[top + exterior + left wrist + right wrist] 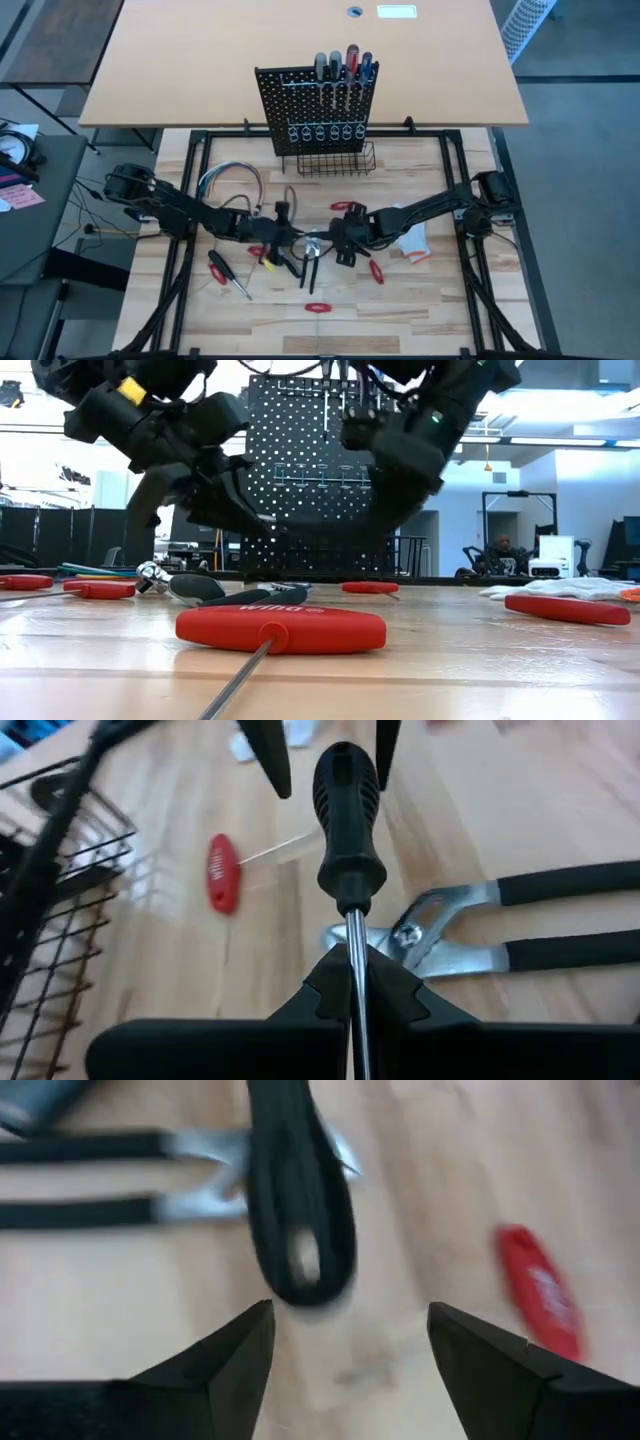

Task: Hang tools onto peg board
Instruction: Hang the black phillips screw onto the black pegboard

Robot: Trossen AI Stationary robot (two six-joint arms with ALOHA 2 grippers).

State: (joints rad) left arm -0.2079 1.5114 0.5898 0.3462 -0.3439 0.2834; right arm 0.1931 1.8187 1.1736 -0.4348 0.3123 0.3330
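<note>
Left hand (pixel 350 995) pinching smooth steel shaft of ribbed black screwdriver (pixel 347 820), right hand (pixel 350 1345) spread, facing it

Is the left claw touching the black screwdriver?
Touching. In the left wrist view the left claw is shut on the metal shaft of the black screwdriver, just below its handle.

Black peg board (pixel 318 100) upright, screwdrivers (pixel 343 66) hung; red tools (pixel 376 271), black-handled pliers (pixel 312 272) scattered on table

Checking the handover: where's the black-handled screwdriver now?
Mid-table in the high view, the black-handled screwdriver is held by its shaft in the left gripper, above the black-handled pliers; the open right gripper faces its handle.
</note>
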